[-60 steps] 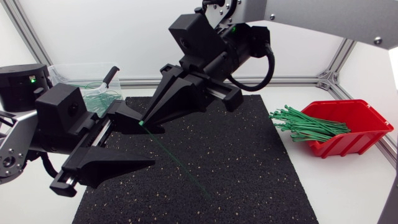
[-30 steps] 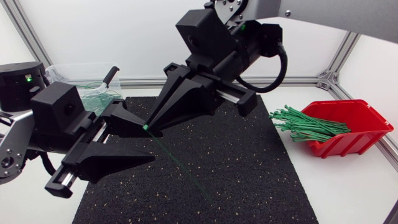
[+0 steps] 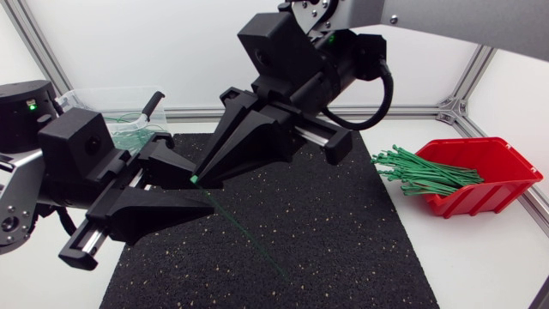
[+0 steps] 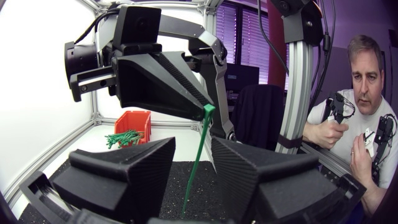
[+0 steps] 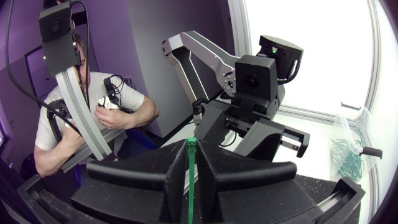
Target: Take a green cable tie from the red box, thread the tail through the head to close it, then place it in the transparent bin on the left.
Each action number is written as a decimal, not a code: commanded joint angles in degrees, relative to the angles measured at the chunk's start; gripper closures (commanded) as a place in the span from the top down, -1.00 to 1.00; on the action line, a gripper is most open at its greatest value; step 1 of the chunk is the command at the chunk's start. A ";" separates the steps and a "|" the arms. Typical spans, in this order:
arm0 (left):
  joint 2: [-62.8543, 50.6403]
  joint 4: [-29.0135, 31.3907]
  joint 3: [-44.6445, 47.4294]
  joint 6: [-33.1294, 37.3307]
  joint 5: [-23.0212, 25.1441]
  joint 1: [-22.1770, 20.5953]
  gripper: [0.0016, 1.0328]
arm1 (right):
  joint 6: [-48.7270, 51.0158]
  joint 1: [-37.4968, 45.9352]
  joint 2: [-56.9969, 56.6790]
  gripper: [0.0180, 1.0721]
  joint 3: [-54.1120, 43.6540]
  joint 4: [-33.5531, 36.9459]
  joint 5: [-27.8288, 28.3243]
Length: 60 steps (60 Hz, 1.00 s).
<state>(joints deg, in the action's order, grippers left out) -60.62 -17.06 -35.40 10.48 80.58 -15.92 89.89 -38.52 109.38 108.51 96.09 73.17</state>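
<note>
A green cable tie (image 3: 244,230) hangs over the black mat, slanting down from its head (image 3: 196,178). My right gripper (image 3: 196,177), coming in from the upper right, is shut on the tie just below the head; in the right wrist view the head (image 5: 192,144) pokes out above its closed fingers. My left gripper (image 3: 197,194) stands open around the tie's strap (image 4: 195,168), which passes through the gap without both fingers touching it. The red box (image 3: 493,184) of green ties (image 3: 425,172) is at the right. The transparent bin (image 3: 110,110) is behind my left arm.
The black speckled mat (image 3: 343,232) covers the table's middle. Inside the bin lie several looped green ties (image 5: 346,157). A black-handled tool (image 3: 152,104) leans on the bin's rim. Aluminium frame posts (image 3: 39,51) border the table.
My left gripper's fingers have narrowed around the hanging tie. My right gripper has shifted slightly left and down with the tie's head.
</note>
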 commanded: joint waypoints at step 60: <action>-0.99 -4.74 -0.20 -5.73 0.55 1.68 -0.93 | 0.11 3.81 2.77 0.01 3.02 9.29 0.22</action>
<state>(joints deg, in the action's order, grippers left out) -60.88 -21.04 -35.40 6.04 80.75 -14.61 90.24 -35.62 110.52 109.60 96.07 73.43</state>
